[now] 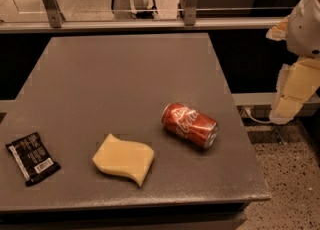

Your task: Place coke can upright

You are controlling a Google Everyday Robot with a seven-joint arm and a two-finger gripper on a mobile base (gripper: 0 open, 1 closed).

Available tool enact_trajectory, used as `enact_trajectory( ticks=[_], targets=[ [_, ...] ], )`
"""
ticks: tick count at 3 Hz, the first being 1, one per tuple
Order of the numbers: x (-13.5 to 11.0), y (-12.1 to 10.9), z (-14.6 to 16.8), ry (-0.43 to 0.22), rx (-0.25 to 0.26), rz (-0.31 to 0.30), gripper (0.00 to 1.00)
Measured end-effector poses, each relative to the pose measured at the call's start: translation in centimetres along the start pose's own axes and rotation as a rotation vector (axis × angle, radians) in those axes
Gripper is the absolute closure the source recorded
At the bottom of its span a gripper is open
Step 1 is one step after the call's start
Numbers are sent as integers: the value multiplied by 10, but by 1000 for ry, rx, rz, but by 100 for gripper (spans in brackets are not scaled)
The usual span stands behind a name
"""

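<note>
The coke can (190,125) is red with white script and lies on its side on the grey table (125,69), right of the middle, with its silver end facing the front right. My gripper (290,99) hangs off the table's right side, beyond the edge and above floor level, well to the right of the can. It holds nothing that I can see.
A yellow wavy sponge (124,158) lies near the front middle of the table. A black snack packet (32,157) lies at the front left. A railing with metal posts (49,1) runs behind the table. Speckled floor (290,184) is to the right.
</note>
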State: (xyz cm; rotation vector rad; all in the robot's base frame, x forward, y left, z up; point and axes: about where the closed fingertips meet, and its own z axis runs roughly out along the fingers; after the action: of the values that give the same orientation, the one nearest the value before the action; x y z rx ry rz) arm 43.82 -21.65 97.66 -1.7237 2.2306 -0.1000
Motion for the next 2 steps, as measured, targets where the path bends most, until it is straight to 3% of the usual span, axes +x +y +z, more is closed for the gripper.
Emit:
enact_trajectory(
  ticks=[1,2],
  targets=[
    [0,0,0,0,0,0,0],
    [-26,1,6,-51,-29,-8,0]
  ],
)
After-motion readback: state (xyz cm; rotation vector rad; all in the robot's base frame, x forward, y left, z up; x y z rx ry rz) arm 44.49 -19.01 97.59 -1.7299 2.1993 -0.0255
